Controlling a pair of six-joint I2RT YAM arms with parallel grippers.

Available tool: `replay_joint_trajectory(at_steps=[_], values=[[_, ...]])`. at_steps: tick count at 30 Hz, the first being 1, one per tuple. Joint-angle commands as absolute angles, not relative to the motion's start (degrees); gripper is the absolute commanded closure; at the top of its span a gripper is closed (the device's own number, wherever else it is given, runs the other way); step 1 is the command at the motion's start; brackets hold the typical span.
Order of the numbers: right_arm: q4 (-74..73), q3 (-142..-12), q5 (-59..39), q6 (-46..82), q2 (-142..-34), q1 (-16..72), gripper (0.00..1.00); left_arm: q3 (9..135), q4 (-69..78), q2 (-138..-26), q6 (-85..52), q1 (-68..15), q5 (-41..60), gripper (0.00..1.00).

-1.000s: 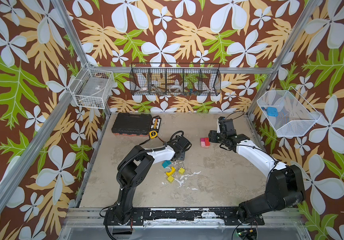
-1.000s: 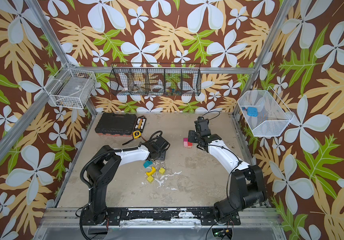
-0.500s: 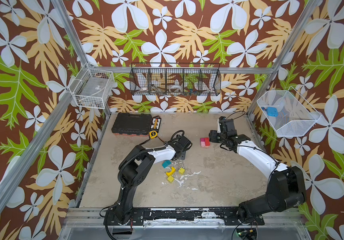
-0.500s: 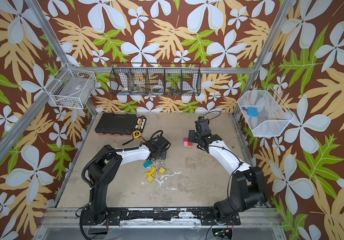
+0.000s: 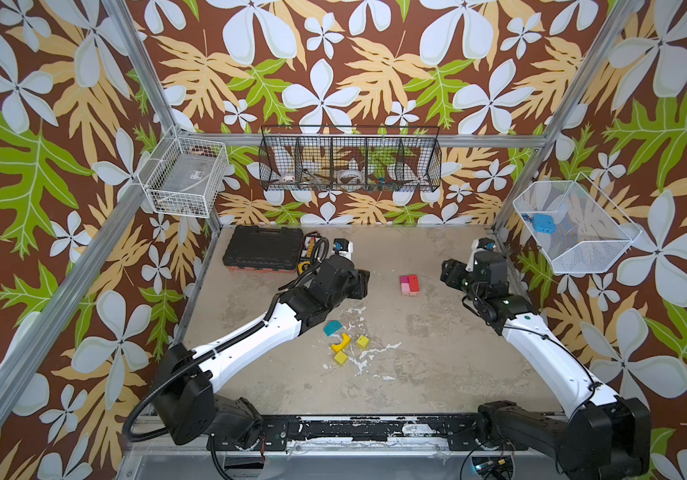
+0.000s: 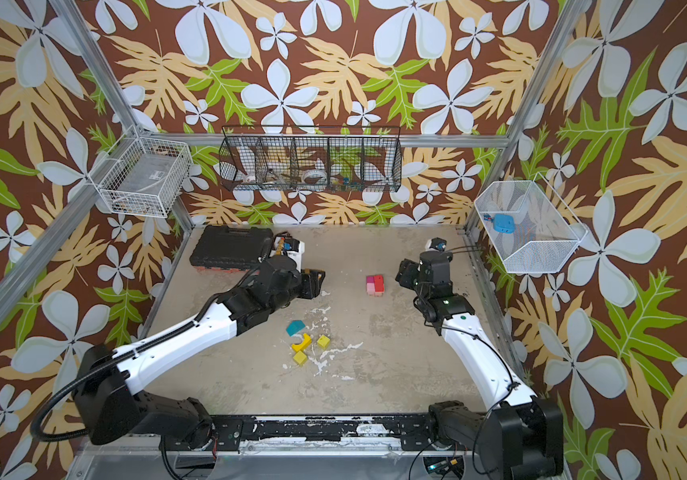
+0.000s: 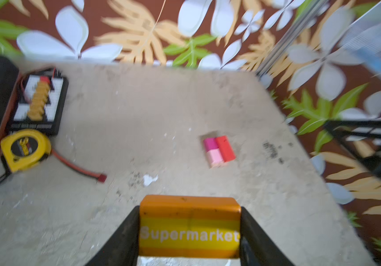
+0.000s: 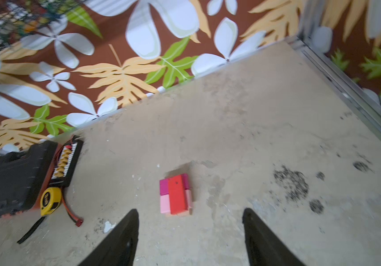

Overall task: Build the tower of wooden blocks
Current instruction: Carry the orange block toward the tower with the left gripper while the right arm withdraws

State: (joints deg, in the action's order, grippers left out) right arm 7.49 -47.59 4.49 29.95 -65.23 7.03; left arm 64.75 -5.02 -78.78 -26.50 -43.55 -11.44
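My left claw (image 7: pixel 189 208) clamps the orange-and-yellow "Supermarket" block (image 7: pixel 189 230) between both fingers, lifted off the table. My right claw (image 8: pixel 190 210) gapes empty, near the red-and-pink block stack (image 8: pixel 176 195).

You're carrying a block (image 7: pixel 189 230) squarely between the jaws of the left gripper (image 5: pixel 361 283). The stack (image 5: pixel 409 285) is sitting on the table (image 5: pixel 416 353) ahead of those jaws, and it's lying ahead of the right gripper (image 5: pixel 446 272) too, nearer to that one. One long block (image 8: pixel 177 194) is lying on top of its smaller ones. The loose blocks (image 5: pixel 340 344) are lying behind the left jaws, beside that forearm. The tape measure (image 7: pixel 24 149), connector board (image 7: pixel 38 101) and tool case (image 5: pixel 263 249) are sitting out past the left jaws' outer side.
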Motion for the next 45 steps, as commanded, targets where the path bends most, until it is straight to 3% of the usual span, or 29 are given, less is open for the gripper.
replay_joint_trajectory(at_steps=[1, 5, 10, 13, 16, 17, 27, 39, 45], values=[[0.53, -40.35, 3.83, 31.1, -61.94, 2.69, 0.25, 62.86, 3.33, -74.67, -22.62, -43.42, -6.79, 1.0], [-4.11, -32.06, 1.67, 29.61, -60.18, -4.22, 0.28, 61.98, 2.98, -71.31, -14.44, -43.09, 5.35, 1.0], [-17.06, -22.43, 0.62, 32.12, -57.79, -5.18, 0.31, 62.0, -2.2, -71.0, -8.31, -42.85, 1.69, 1.0], [-24.87, -15.41, 7.55, 34.61, -57.21, -5.18, 0.28, 60.01, 0.31, -71.55, -2.6, -42.8, 2.2, 1.0], [-26.75, -14.77, 5.96, 33.84, -55.61, -4.66, 0.32, 56.87, 5.98, -72.26, 2.56, -42.18, 1.24, 1.0], [-28.96, -13.13, 7.92, 34.23, -54.78, -3.41, 0.27, 56.54, 7.3, -73.08, 3.37, -41.51, 2.59, 1.0], [-33.93, -11.02, 7.48, 31.73, -53.68, 0.39, 0.26, 68.1, 0.51, -91.53, 15.59, -35.34, 27.22, 1.0], [-33.43, -13.27, 8.09, 29.71, -56.78, 3.42, 0.26, 85.46, -8.46, -110.04, 29.41, -34.1, 30.71, 1.0], [-34.05, -11.95, 7.95, 29.88, -54.97, 3.34, 0.24, 92.43, -11.76, -115.79, 37.11, -34.07, 37.12, 1.0]])
